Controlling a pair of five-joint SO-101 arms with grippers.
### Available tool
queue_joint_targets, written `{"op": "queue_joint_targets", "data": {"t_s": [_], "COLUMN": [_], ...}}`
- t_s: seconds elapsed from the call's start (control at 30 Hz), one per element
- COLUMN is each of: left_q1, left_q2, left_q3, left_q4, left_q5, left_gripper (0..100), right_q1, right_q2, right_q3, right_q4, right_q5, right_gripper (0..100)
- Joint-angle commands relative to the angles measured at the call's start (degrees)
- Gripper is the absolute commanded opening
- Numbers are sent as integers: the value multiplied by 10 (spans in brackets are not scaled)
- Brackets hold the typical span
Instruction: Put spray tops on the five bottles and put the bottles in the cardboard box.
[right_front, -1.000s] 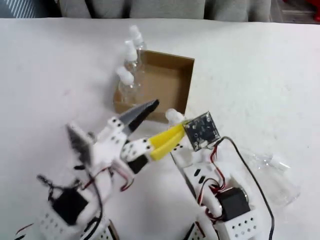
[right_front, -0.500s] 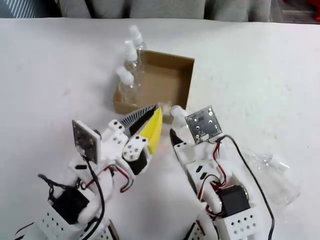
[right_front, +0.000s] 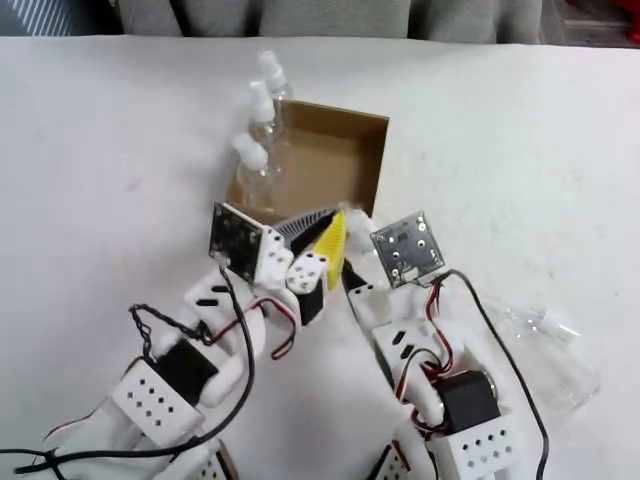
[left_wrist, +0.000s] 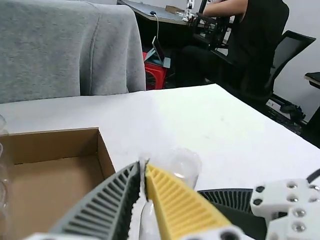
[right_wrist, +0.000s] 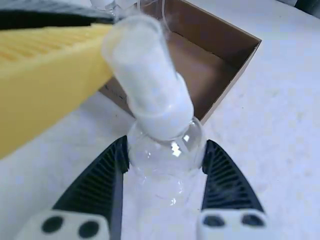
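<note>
Left gripper (right_front: 335, 218) swung forward, fingers pinching spray top (right_wrist: 147, 80), right gripper (right_wrist: 166, 146) fingers clamping bottle (right_wrist: 162, 167)

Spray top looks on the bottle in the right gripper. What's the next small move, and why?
Probably draw the left gripper back off the spray top. The top appears seated on the bottle that the right gripper holds, and the left's yellow finger leans on it, between bottle and cardboard box.
</note>
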Motion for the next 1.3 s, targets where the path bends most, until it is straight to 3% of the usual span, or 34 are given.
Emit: {"op": "queue_joint_targets", "data": {"t_s": [0.0, 0.5, 0.73, 0.9, 1.1, 1.27], "left_q1": [11, 29, -34, -38, -36, 23], "left_q2": [2, 7, 3, 2, -29, -99], "left_q3": [-18, -18, -30, -33, -88, -103], "left_q4": [-16, -19, -18, -10, 135, 235], "left_q5": [-2, -6, -3, -5, -21, -68], "left_gripper": [22, 22, 23, 23, 22, 22], "right_q1": [1, -17, -16, -15, -7, 0], "right_q2": [-1, -1, -1, -1, 0, 0], "right_q3": [-8, 1, 1, 1, 1, 1], "right_q4": [-10, -13, -13, -13, -14, -18], "right_q5": [-4, -1, -1, -1, -1, -2], "right_gripper": [40, 40, 40, 40, 40, 40]}}
